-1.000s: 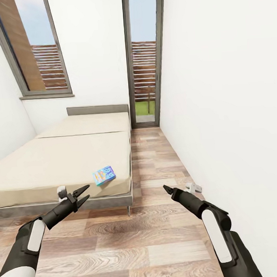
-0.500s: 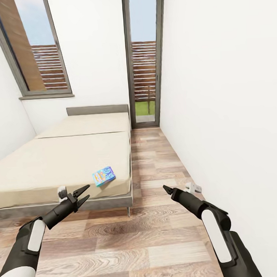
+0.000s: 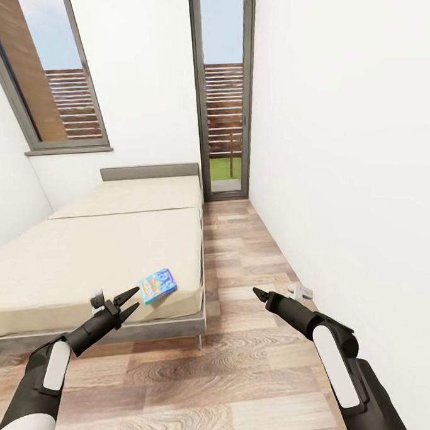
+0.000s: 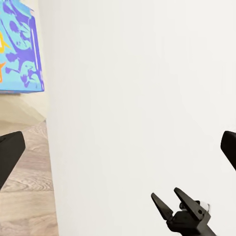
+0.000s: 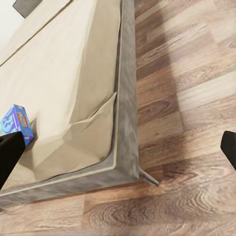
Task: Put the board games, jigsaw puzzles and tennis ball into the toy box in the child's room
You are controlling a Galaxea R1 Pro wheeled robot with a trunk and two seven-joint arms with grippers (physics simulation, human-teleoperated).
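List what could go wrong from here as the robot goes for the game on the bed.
1. The blue board game lies near the corner of the bed, close to the edge; a sideways nudge from the left gripper could push it onto the floor.
2. It lies flat on the soft mattress, so open fingers may slide over it rather than get under it.
3. The right gripper is close to the wall; turning the base could scrape it.

the whole view swings a little to the right and forward, so the bed (image 3: 97, 252) and the blue board game (image 3: 157, 285) near its corner sit lower and further left than before.
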